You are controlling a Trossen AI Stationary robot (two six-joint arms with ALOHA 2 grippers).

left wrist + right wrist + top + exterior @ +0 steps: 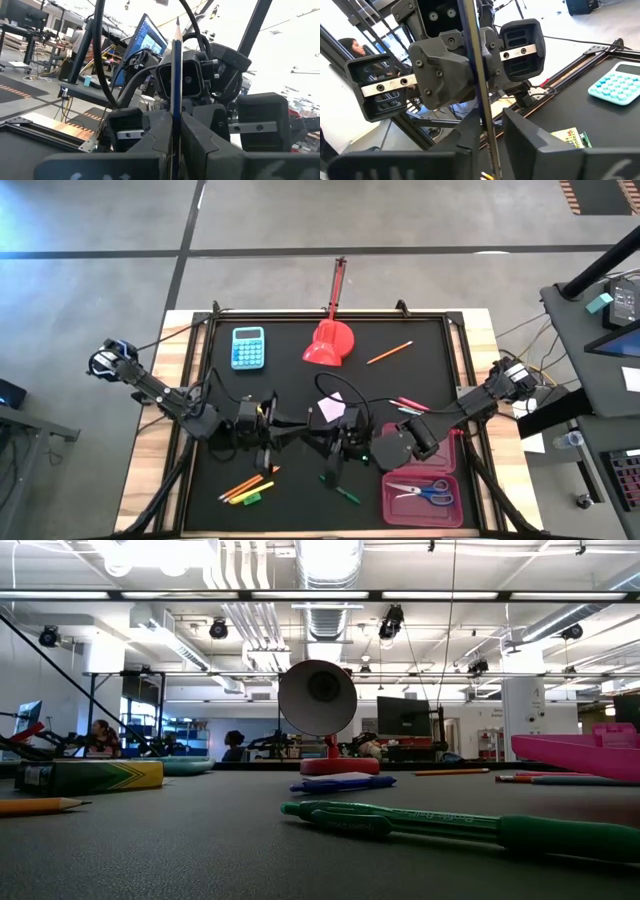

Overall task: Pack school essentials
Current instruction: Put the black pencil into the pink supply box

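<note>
I have both arms meeting just 6 o'clock of the mat's [280, 380] centre, nose to nose. The left gripper [283, 436] comes in from 9 o'clock and the right gripper [326, 444] from 3 o'clock.

In the left wrist view, the left gripper's fingers [195, 137] are pressed together on a blue pencil [176, 75]. It stands upright between them with its sharpened tip up, and the right gripper faces it just behind.

In the right wrist view the same pencil runs between the right gripper's fingers [522, 132]. They sit apart, with a gap showing on one side of the shaft, so I read them as not clamped.

Around the mat:
- **Scissors:** The scissors [425, 491] lie in the pink tray [395, 510] at 4 o'clock.
- **Pencils:** A bunch of pencils [243, 488] sits at 7 o'clock, and one orange pencil [389, 352] lies at 1 o'clock.
- **Pens:** A green pen [345, 494] lies at 6 o'clock, just below the grippers. Pink pens [410, 404] are at 3 o'clock.
- **Note pad:** The note pad [329, 409] is at the centre, partly under the cables.
- **Crayon box:** The crayon box [95, 775] shows lying flat in the low view.
- **Calculator and lamp:** The calculator [248, 347] is at 10 o'clock and the red lamp [330, 343] at 12.
</note>
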